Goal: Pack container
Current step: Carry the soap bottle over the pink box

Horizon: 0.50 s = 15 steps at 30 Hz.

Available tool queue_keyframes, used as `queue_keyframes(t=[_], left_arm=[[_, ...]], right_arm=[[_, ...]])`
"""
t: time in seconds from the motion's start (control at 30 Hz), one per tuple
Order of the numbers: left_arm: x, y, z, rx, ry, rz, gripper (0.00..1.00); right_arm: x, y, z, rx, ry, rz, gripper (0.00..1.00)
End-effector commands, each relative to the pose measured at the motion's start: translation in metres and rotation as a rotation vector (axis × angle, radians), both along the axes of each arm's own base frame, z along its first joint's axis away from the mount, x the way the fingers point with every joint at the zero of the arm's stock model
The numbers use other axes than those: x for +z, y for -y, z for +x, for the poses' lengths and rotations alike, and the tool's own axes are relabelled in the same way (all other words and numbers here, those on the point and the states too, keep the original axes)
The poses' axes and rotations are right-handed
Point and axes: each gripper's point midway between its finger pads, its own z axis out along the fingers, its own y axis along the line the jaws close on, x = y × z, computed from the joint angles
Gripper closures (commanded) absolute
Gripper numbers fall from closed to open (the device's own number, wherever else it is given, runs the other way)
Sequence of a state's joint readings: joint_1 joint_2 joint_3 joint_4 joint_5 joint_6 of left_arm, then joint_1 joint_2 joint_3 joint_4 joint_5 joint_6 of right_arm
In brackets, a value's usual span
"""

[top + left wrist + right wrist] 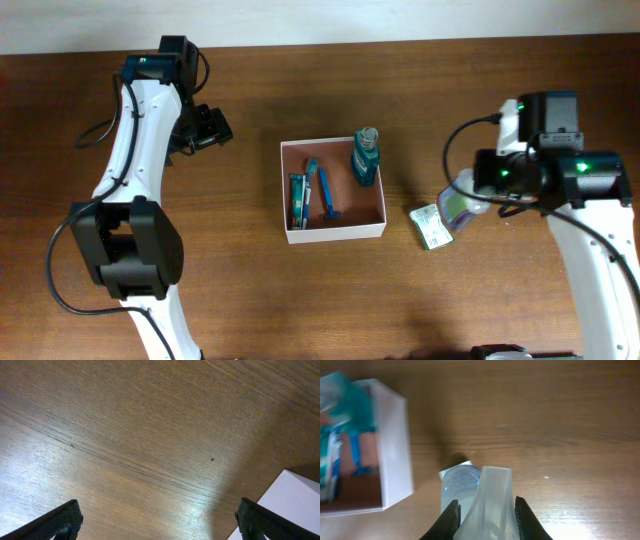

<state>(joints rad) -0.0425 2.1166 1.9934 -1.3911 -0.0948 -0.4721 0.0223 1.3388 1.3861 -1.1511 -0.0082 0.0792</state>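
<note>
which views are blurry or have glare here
Right wrist: the container and its contents are smeared, and the translucent item gripped in the right hand is soft. Left wrist: sharp wood grain, with a pale sheen low on the table. Overhead: crisp and evenly lit.

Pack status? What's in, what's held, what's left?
Done: a teal bottle, a blue razor and a packaged item lie in the container.
In hand: the right end effector is shut on a clear tube beside the container, not yet in.
Left: a green packet on the table. The left end effector is open and empty.
</note>
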Motion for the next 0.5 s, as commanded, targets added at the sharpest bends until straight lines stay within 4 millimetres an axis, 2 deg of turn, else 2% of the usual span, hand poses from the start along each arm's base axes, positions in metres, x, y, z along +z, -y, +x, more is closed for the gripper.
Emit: queue_keyframes(t=[0.0,0.03,0.2,0.37,0.47], left_arm=[[0.015,-0.002,0.002,-0.001,0.04,0.009,0.01],[0.015,-0.002,0.002,-0.001,0.04,0.009,0.01],[0.015,-0.002,0.002,-0.001,0.04,0.009,0.01],[0.015,-0.002,0.002,-0.001,0.04,0.009,0.01],[0.015,-0.002,0.002,-0.001,0.04,0.009,0.01]], right_arm=[[0.041,-0.034,0.004,0.069,0.117,0.052,0.82],[0.05,-0.05,0.004,0.1,0.139,0.068,0.82],[0.074,-0.09,0.001,0.173,0.205,0.077,0.81],[0.073,-0.125,-0.002,0.23,0.224,0.063,0.82],[0.069,-0.144,0.005,0.27,0.239,0.046,0.81]])
